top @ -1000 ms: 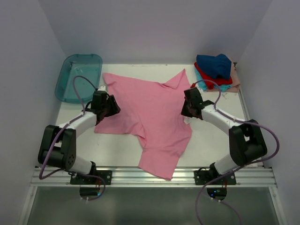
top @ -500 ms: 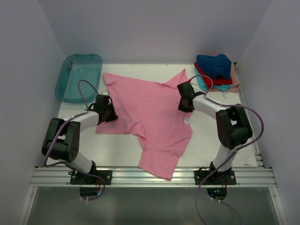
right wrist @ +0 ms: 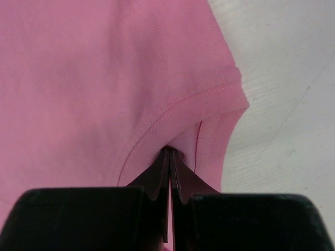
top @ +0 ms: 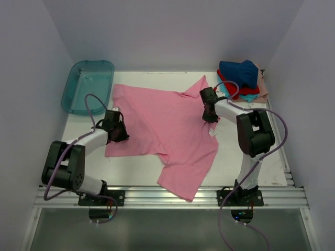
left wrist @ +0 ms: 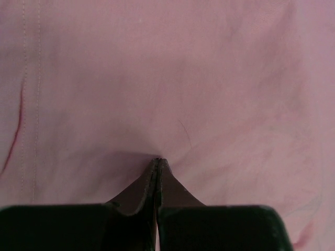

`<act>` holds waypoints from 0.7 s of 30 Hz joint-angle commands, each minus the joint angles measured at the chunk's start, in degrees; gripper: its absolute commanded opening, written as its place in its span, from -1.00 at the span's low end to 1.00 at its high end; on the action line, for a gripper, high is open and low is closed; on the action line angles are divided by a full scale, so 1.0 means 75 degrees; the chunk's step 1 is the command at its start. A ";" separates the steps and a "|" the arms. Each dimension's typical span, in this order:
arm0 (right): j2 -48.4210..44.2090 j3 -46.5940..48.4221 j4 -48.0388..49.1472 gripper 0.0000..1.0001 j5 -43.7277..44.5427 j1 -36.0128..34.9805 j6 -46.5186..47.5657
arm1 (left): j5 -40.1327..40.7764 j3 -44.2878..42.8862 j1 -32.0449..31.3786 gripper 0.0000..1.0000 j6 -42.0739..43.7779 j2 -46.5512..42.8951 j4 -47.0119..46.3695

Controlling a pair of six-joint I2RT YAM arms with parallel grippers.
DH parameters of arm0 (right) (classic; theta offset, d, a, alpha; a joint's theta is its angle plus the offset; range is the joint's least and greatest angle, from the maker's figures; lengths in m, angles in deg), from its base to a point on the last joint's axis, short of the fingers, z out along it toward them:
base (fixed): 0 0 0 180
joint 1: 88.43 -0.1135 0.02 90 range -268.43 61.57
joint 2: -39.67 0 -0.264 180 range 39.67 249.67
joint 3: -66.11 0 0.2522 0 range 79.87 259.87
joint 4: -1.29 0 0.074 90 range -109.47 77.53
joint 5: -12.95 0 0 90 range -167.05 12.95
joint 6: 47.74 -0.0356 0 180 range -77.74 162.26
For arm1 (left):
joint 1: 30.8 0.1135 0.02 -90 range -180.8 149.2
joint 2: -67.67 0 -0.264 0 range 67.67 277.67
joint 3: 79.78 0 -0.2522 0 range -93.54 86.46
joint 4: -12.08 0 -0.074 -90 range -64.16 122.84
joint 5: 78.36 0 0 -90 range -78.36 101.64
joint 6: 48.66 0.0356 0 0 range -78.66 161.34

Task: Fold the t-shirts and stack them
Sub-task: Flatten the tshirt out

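The pink t-shirt (top: 167, 130) lies spread and slightly askew across the middle of the tabletop (top: 131, 168). One sleeve points to the far right and the other reaches toward the near edge. A small white tag (top: 212, 133) shows at its right border.

Both arms grip it at opposite sides. The left claw (left wrist: 157, 163) is closed to a sliver with pink cloth puckered into its tips, and in the overhead view it sits low on the shirt's left edge. The right claw (right wrist: 169, 152) is likewise pinched tight on a stitched hem where the fabric folds under, at the right side near the far sleeve. Holding the two sides at once looks meant to keep the cloth taut, so that it can be drawn flat or lifted over into a fold without bunching. The folding itself does not appear to have begun.

A stack of shirts (top: 242, 83) sits at the far right corner, close beside the pink one. Navy blue (top: 239, 72) is heaped on top, above red (top: 228, 84), teal (top: 247, 98) and a pale peach edge (top: 264, 90). That is probably where the pink shirt belongs once folded.

The translucent teal plastic tub (top: 73, 97) stands at the far left corner, just beyond the shirt's left edge. I can make out no garment inside it.
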 commanded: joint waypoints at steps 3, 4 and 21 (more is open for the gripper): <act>0.0448 0.0369 -0.0466 -1.00 0.0528 0.0491 0.0027 | 0.0551 0.0422 -0.0032 -1.00 -0.0041 -0.0790 0.1290; 0.0518 0.0485 -0.0478 -1.00 0.0541 0.0550 0.0051 | 0.0655 0.0446 -0.0032 -1.00 -0.0041 -0.0849 0.1303; 0.1680 0.2713 -0.0433 -1.00 0.0015 0.1101 0.1011 | 0.1030 0.0294 -0.0021 -1.00 -0.0041 -0.0897 0.1362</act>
